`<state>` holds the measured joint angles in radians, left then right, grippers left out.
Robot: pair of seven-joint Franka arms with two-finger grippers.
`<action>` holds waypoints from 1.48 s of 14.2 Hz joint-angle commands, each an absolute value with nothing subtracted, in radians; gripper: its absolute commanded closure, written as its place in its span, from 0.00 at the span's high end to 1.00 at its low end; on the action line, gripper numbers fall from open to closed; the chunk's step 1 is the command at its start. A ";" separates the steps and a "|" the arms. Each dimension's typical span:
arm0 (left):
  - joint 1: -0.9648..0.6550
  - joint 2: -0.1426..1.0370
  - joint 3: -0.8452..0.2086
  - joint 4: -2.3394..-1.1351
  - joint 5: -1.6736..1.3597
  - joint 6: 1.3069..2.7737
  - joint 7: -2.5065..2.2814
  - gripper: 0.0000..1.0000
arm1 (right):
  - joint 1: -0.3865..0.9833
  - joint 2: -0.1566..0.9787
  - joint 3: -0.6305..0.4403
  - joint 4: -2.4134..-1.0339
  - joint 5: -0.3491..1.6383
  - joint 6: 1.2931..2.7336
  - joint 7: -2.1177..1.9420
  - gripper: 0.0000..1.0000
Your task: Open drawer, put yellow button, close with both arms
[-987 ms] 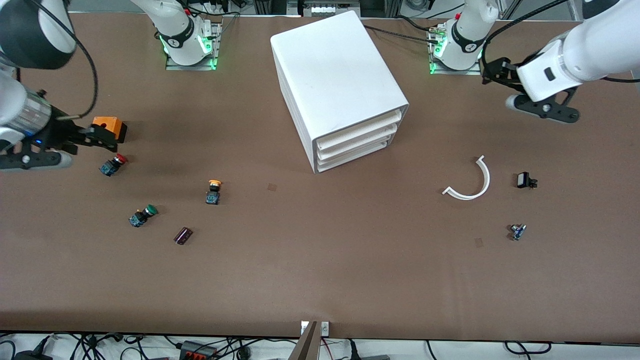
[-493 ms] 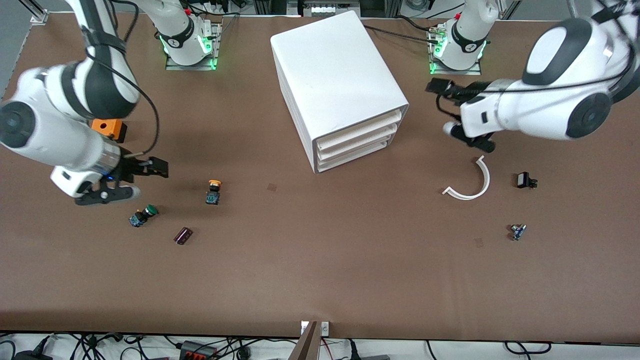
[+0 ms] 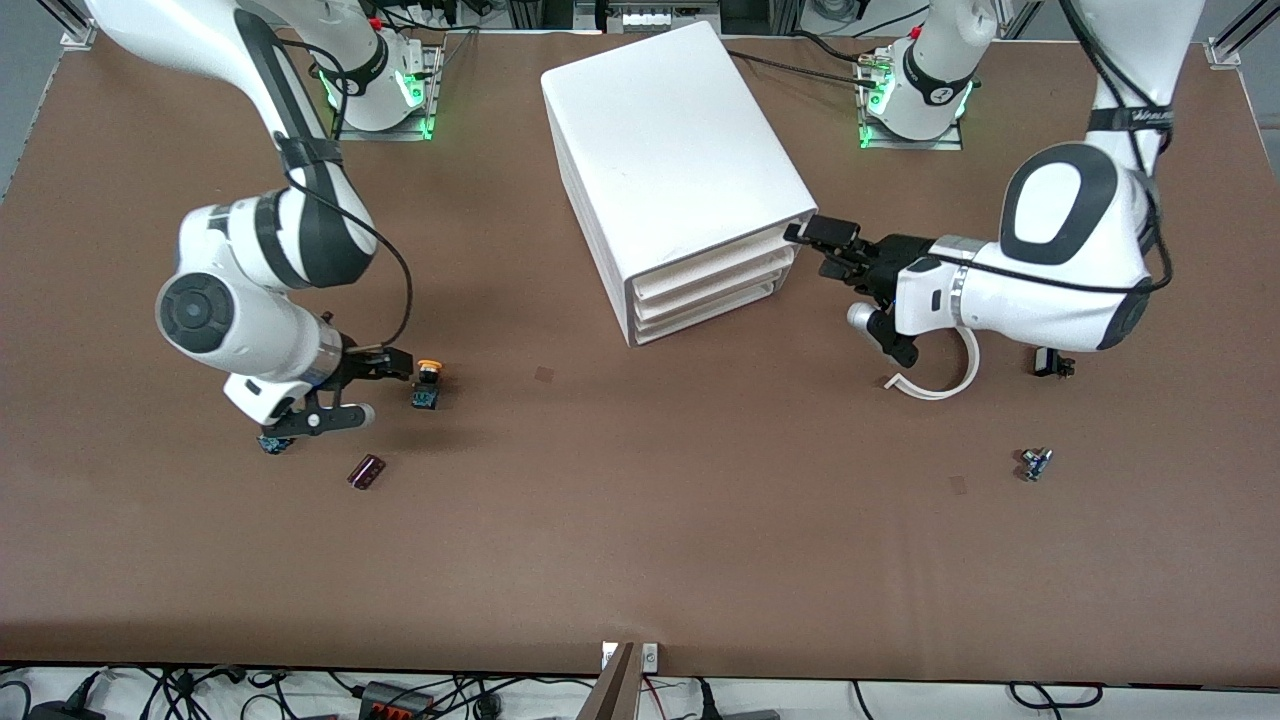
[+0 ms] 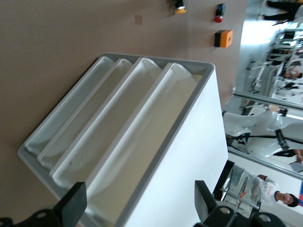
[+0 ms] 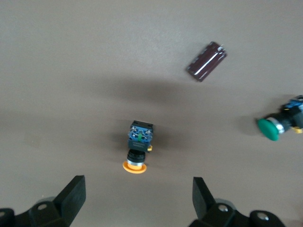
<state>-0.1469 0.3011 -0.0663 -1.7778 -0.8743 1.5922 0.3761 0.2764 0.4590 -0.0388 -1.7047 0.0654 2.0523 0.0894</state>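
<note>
The white cabinet (image 3: 680,150) stands mid-table with all three drawers shut. The top drawer (image 3: 720,262) also shows in the left wrist view (image 4: 156,137). My left gripper (image 3: 818,235) is open and empty, level with the top drawer at the cabinet's front corner toward the left arm's end; in the left wrist view (image 4: 139,208) its fingers straddle that corner. The yellow button (image 3: 427,383) lies on its side on the table. My right gripper (image 3: 393,362) is open and empty high above the table; in the right wrist view (image 5: 137,196) the button (image 5: 137,151) lies just ahead of the gap.
A green button (image 5: 274,125) and a dark cylinder (image 3: 366,471) lie near the right gripper. A red button (image 4: 218,12) and an orange block (image 4: 223,38) show in the left wrist view. A white curved strip (image 3: 950,375) and two small parts (image 3: 1050,362) (image 3: 1035,463) lie under and near the left arm.
The right gripper has swung from the table's edge in toward the yellow button. The left gripper has swung in to the cabinet's front corner at the top drawer.
</note>
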 commanded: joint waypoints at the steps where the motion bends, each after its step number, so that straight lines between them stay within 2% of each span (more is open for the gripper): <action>1: -0.144 0.279 -0.064 -1.908 -0.974 1.681 0.478 1.00 | 0.317 0.515 -0.044 -1.718 0.074 2.112 0.172 1.00; 6: -0.127 0.348 -0.064 -1.947 -1.060 1.695 0.630 1.00 | 0.345 0.546 -0.044 -1.784 0.074 2.200 0.267 1.00; 10: -0.135 0.397 -0.078 -1.973 -1.112 1.617 0.737 0.92 | 0.333 0.578 -0.046 -1.798 0.075 2.203 0.267 1.00; 13: -0.130 0.413 -0.078 -1.993 -1.115 1.586 0.810 0.81 | 0.333 0.612 -0.046 -1.799 0.077 2.218 0.268 1.00; 16: -0.144 0.422 -0.080 -1.997 -1.115 1.586 0.818 0.62 | 0.331 0.630 -0.046 -1.798 0.077 2.221 0.267 1.00; 20: -0.143 0.433 -0.100 -1.988 -1.114 1.585 0.819 0.21 | 0.324 0.641 -0.046 -1.795 0.075 2.238 0.258 1.00; 21: -0.143 0.437 -0.100 -1.976 -1.114 1.589 0.818 0.14 | 0.319 0.641 -0.046 -1.795 0.075 2.240 0.255 0.95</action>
